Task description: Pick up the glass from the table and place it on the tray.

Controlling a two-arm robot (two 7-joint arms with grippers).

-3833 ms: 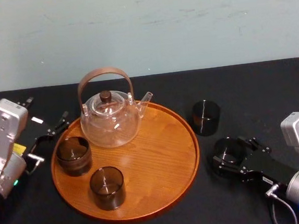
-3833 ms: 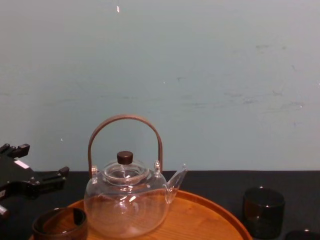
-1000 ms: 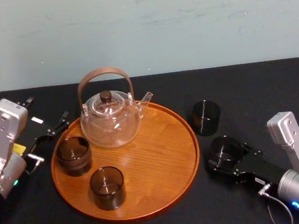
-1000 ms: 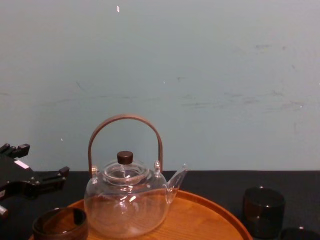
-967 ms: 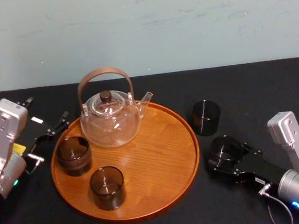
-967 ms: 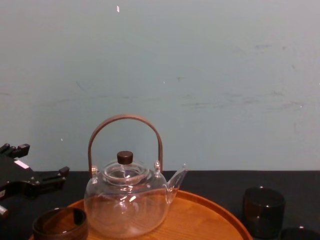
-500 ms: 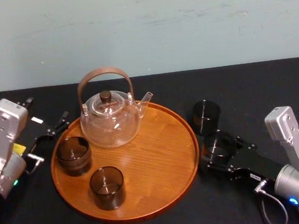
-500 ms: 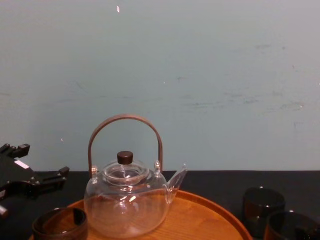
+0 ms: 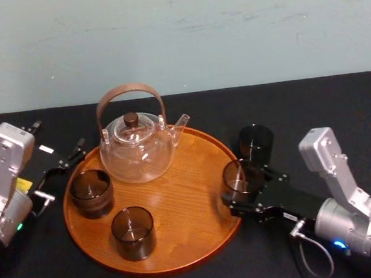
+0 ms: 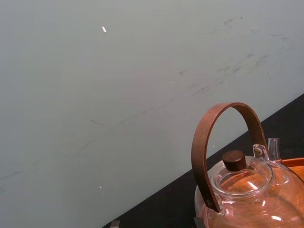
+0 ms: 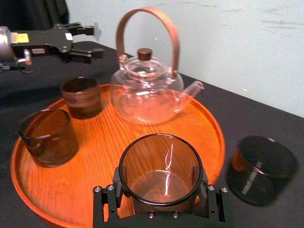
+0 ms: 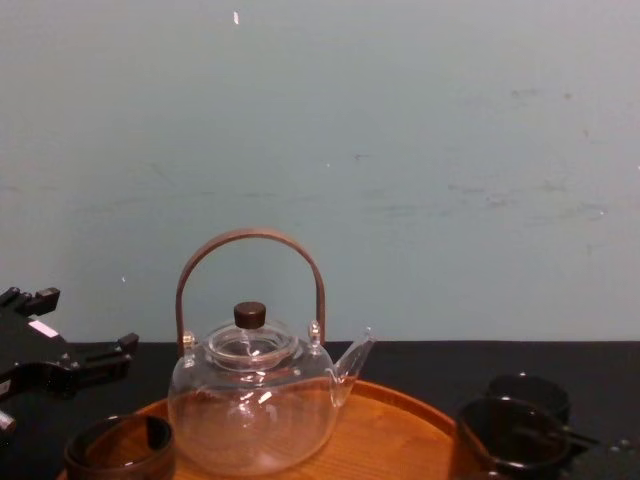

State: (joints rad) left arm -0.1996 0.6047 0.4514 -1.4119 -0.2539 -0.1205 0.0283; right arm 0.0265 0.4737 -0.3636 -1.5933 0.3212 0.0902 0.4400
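Brings the smoky cylindrical glass [image 9: 239, 178], clenched in the right gripper [image 9: 245, 187], in over the round orange-brown wooden tray's [image 9: 185, 207] right rim, ready for lowering; leaves left gripper [image 9: 61, 170] spread beside its left.

Table [image 9: 313, 108]: one, black. Tray [image 9: 178, 198]: one, round, wooden. Teapot [image 9: 138, 149]: one, clear glass, with one arched wooden handle and one dark lid knob.

Glasses: four, all dark-tinted.
- Two stand on the tray's left side: rear-left glass [image 9: 91, 193] and front-left glass [image 9: 133, 232].
- One, the gripped glass [image 9: 239, 176], is at the tray's right rim.
- One, the table glass [image 9: 256, 144], stands on the table just right of the tray.

Grippers: two. The right gripper [image 9: 252, 190] is clamped on the gripped glass. The left gripper [image 9: 61, 170] is at the tray's left.
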